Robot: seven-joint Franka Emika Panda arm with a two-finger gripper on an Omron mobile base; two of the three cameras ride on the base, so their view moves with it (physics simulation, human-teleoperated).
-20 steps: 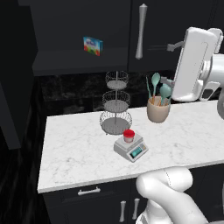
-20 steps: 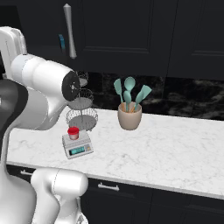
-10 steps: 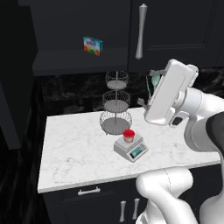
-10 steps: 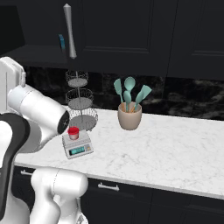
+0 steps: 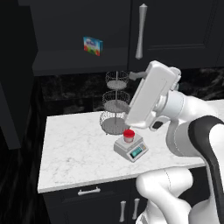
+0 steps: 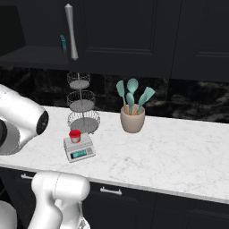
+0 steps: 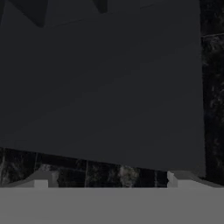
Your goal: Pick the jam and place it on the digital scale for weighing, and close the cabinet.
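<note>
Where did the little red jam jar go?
The jam sits on top of the digital scale, on the white counter just in front of the wire basket stand.

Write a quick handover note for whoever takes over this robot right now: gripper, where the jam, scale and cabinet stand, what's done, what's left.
Gripper: open, empty, facing a dark cabinet underside.
Jam: upright on the digital scale, on the marble counter in front of the wire tiered stand.
Cabinet: left side open, blue box on its shelf.
Done: jam placed.
Left: close the cabinet door.
</note>
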